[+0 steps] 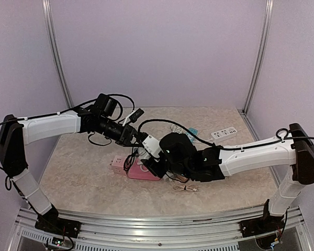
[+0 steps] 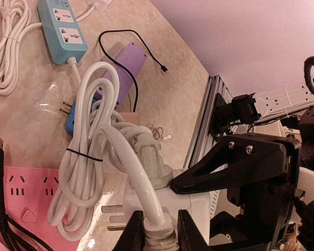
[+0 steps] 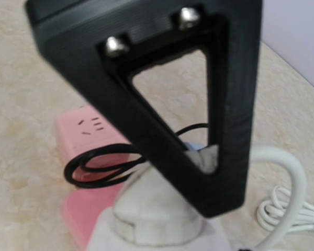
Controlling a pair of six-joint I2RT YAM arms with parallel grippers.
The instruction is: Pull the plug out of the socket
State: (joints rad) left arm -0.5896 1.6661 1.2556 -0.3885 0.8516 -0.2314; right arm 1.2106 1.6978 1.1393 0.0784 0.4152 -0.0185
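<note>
The left hand (image 2: pixel 158 227) is pressed together on a thick white cable (image 2: pixel 141 183), pinching it at a ribbed collar between its two black fingers. Just above the fingers, the cable arcs toward a grubby white plug (image 2: pixel 153 159), which is seated in a white socket block (image 2: pixel 196 212). It looks like the plug's own lead, but the loop is too tangled to be sure. Three bare metal pins (image 2: pixel 112 218) stick out of the block's side.

The right hand (image 1: pixel 155 158) reaches in from the opposite side. One black triangular finger (image 2: pixel 235 162) lies flat along the block's face, right at the base of the plug. Its partner is hidden. The hand is half spread, and it appears to clamp the block and hold it.

Block and plug are held just above a pink power strip (image 2: pixel 21 193) near the middle of the worktop (image 2: pixel 167 110). A bundled white cord (image 2: pixel 86 110) lies beside them. A blue power strip (image 2: pixel 63 29) sits further off.

The plug is still fully home in its socket, so the task seems to be at the bracing stage: one hand on the block, the other on the lead, and no gap open yet.

The next move probably calls for a straight pull along the plug's axis while the right hand holds the block steady. A grip on the cable rather than the plug body may bend the lead or slip, so moving the grip onto the plug itself may help.
</note>
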